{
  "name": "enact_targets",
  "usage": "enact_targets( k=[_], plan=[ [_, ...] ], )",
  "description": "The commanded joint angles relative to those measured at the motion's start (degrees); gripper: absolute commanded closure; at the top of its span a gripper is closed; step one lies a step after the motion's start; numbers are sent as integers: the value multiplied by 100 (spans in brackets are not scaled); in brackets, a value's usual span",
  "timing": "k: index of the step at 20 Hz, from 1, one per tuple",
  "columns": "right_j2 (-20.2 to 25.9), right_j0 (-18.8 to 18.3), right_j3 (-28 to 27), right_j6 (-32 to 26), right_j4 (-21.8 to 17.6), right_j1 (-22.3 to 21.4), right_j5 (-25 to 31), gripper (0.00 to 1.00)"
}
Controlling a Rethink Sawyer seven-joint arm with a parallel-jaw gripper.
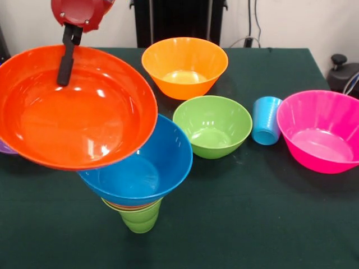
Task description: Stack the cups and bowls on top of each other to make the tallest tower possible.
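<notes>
A large orange bowl (78,117) hangs tilted toward the camera at the left. My gripper (64,78) comes down from the top left and is shut on its far rim. One black finger (66,61) shows inside the bowl; the other is hidden behind the wall. The orange bowl's lower edge overlaps a blue bowl (151,168). That bowl rests on thin coloured rims (126,206) atop a lime green cup (140,218). A yellow-orange bowl (184,64), a green bowl (213,126), a light blue cup (266,120) and a pink bowl (320,131) sit apart on the table.
The table wears a dark green cloth (252,213). A sliver of a purple thing (4,148) peeks out at the left edge, behind the orange bowl. A black device (342,70) stands off the table's right far corner.
</notes>
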Motion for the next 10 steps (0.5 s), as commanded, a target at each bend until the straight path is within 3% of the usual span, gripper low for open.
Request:
enact_targets(
  k=[1,10],
  plan=[
    [519,99,-555,-469,-76,543,585,100],
    [363,293,-1106,-307,10,861,824,100]
  ],
)
